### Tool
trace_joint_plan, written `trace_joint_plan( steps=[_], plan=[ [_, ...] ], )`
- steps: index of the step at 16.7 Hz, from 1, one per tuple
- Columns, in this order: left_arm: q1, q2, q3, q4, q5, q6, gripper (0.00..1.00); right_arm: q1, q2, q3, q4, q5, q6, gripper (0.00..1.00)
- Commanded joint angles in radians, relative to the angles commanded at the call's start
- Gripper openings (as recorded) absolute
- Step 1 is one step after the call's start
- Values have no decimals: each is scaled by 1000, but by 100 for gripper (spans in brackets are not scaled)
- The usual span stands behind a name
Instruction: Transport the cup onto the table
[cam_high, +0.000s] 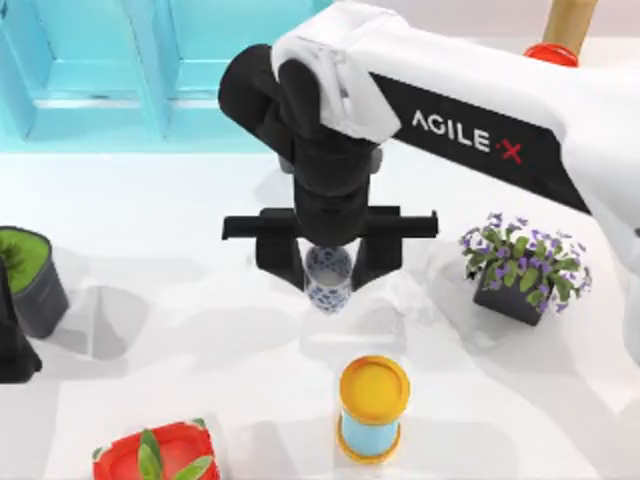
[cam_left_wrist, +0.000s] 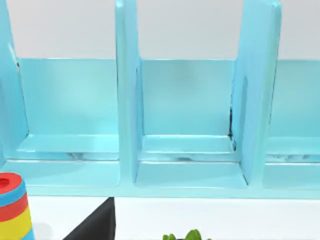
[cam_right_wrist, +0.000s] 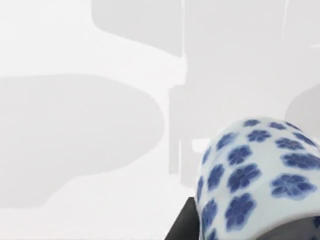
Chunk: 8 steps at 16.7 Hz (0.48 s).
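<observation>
Where the tabletop (cam_high: 150, 250) runs white below the turquoise shelf unit (cam_high: 120, 70) at its far edge, right arm (cam_high: 480, 130) reaches over the middle. Right gripper (cam_high: 328, 262) points down, jaws clenched on the cup (cam_high: 328, 278), upright. Yellow-lidded cylinder (cam_high: 373, 408) stands near the front edge. Left gripper (cam_high: 12, 340) parked at left edge; jaws unreadable.

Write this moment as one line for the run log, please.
right gripper: shut on the cup, over the table centre | cup upright, yellow-lidded cylinder nearby | left arm: parked at table's left
</observation>
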Motion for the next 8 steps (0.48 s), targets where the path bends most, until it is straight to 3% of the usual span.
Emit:
trace_joint_plan(
  steps=[8],
  plan=[
    [0,0,0,0,0,0,100,0,0,0,0,0,0,83]
  ],
)
